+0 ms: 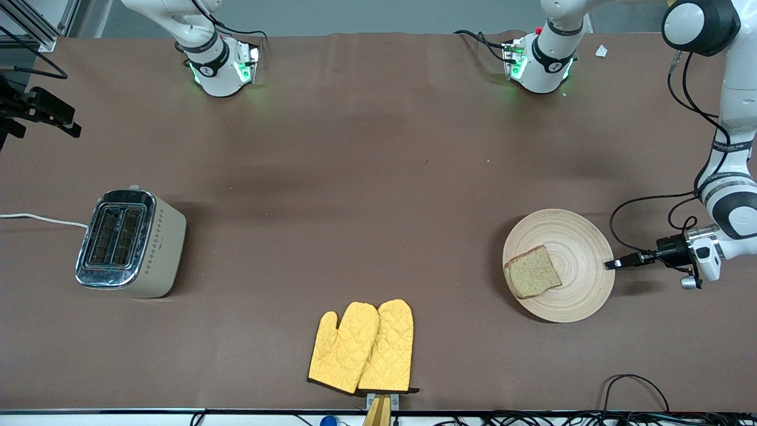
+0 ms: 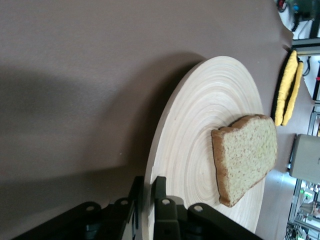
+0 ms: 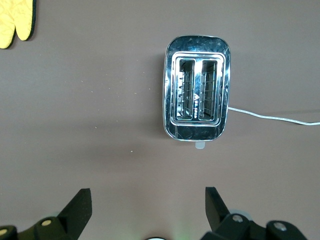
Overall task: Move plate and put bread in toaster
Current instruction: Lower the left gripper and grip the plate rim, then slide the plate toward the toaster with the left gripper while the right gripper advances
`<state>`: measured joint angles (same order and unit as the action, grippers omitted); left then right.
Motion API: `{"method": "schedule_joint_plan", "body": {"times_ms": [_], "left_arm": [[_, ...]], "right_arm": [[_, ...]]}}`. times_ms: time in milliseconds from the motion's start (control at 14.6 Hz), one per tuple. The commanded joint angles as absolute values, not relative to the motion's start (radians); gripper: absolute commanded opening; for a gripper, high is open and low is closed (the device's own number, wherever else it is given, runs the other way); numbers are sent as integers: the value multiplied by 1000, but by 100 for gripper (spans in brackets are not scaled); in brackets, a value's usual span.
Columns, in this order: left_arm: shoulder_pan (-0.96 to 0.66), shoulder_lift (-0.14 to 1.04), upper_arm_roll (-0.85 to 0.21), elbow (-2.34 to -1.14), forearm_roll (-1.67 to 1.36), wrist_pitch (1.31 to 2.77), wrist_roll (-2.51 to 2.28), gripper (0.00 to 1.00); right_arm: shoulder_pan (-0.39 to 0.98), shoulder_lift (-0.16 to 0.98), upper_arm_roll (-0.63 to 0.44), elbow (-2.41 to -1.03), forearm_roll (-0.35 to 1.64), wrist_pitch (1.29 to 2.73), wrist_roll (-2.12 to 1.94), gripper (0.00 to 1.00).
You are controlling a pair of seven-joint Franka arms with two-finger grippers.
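The pale wooden plate (image 1: 576, 248) lies toward the left arm's end of the table, with the brown bread (image 1: 534, 272) slice flat on it. My left gripper (image 1: 609, 264) comes in slanting down at the plate's rim and is shut on that rim. In the left wrist view one finger sits above the plate (image 2: 200, 125) and one below it, at the left gripper (image 2: 148, 187), with the bread (image 2: 247, 157) farther in. The cream toaster (image 1: 127, 242) stands at the right arm's end. My right gripper (image 3: 148, 200) hangs open and empty, high over the table beside the toaster (image 3: 197, 95), whose slots are empty.
A pair of yellow oven mitts (image 1: 364, 346) lies near the front camera's edge of the table, midway between plate and toaster. The toaster's white cord (image 1: 41, 219) runs off the table's end. Brown cloth covers the whole table.
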<state>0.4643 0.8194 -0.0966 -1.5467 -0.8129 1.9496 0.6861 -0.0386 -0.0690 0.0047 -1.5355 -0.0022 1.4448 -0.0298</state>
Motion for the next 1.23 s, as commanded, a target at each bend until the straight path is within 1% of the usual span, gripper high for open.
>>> {"method": "schedule_joint_plan", "body": {"times_ms": [0, 137, 274, 411, 548, 823, 960, 1028, 1165], "left_arm": [[460, 827, -104, -1526, -821, 1941, 724, 6], [462, 828, -124, -1487, -813, 1884, 730, 2], [454, 824, -133, -1451, -807, 1804, 748, 1], [451, 807, -185, -1445, -778, 1757, 787, 0], [454, 795, -268, -1454, -743, 1755, 779, 0], [413, 792, -392, -1483, -745, 1769, 733, 0], [327, 792, -403, -1483, -756, 1775, 658, 0], [277, 795, -403, -1483, -770, 1799, 626, 0], [191, 799, -405, -1518, -833, 1891, 611, 0]], "right_arm": [[-44, -80, 5, -1540, 12, 1450, -20, 100], [-51, -78, 3, -1539, 14, 1454, -18, 100], [-66, -77, 3, -1537, 14, 1459, -18, 100], [-72, -72, 3, -1537, 14, 1463, -21, 100], [-78, -71, 3, -1534, 14, 1528, -28, 100], [-83, -55, 3, -1522, 31, 1540, -32, 100], [-97, -51, 2, -1532, 86, 1528, -34, 100], [-94, -31, 3, -1531, 110, 1526, -25, 100], [-89, 27, 3, -1534, 211, 1523, -15, 100]]}}
